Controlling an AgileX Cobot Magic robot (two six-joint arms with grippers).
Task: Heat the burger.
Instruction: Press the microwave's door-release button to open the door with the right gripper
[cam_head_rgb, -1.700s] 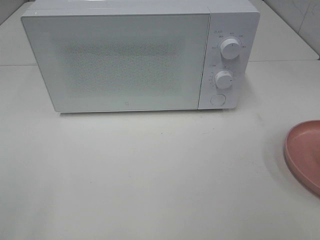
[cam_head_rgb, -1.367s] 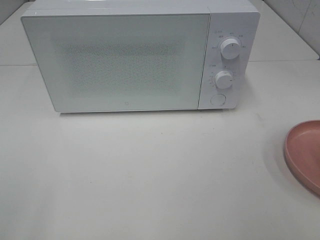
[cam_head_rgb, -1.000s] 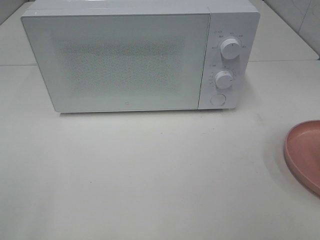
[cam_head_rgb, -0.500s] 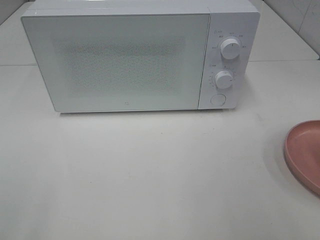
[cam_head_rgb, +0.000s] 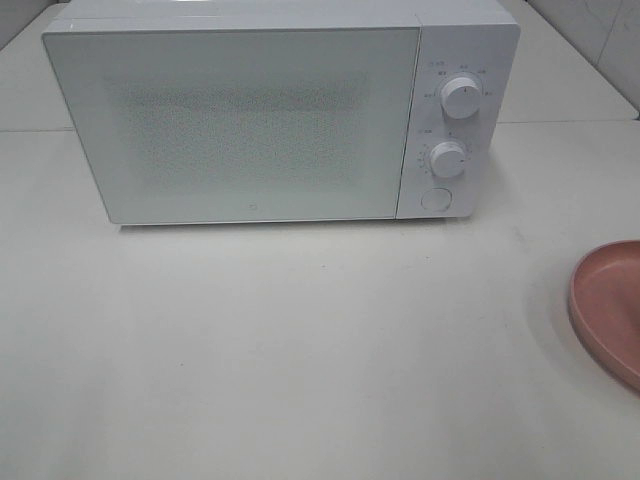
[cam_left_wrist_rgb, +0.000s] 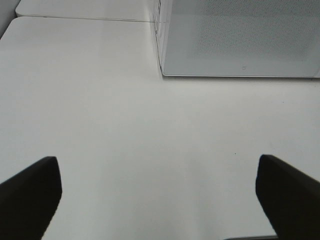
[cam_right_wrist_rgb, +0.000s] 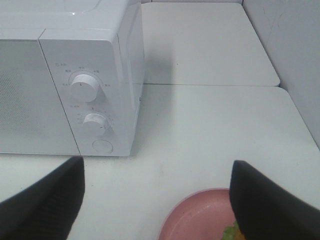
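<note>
Left jaws, seen from the left wrist: two dark tips stand spread wide, released, with only the bare white counter (cam_left_wrist_rgb: 150, 130) between them. Beyond them lies a front corner of the white microwave (cam_left_wrist_rgb: 240, 40), its speckled door panel facing the camera. Right jaws, seen from the right wrist: the two dark tips stand well apart and close on nothing. At the frame edge, just beside one tip, shows a sliver of the burger (cam_right_wrist_rgb: 231, 233) (only a frill of green lettuce and a touch of orange bun can be made out). Whether that tip touches it cannot be told. The burger rests on the pink plate (cam_right_wrist_rgb: 192, 220), which lies on the counter near the control end of the microwave, apart from the cabinet. Past the plate the control panel carries an upper knob (cam_right_wrist_rgb: 84, 86), a lower knob (cam_right_wrist_rgb: 94, 123) and a round button (cam_right_wrist_rgb: 102, 146) below them, one above the other. In the high exterior view the microwave stands at the back of the counter with its door shut flush against the front. The control panel is on its right, and a broad stretch of bare counter lies before it. The plate is cut by the right edge of that view, forward and to the right of the cabinet, and neither arm shows there.
</note>
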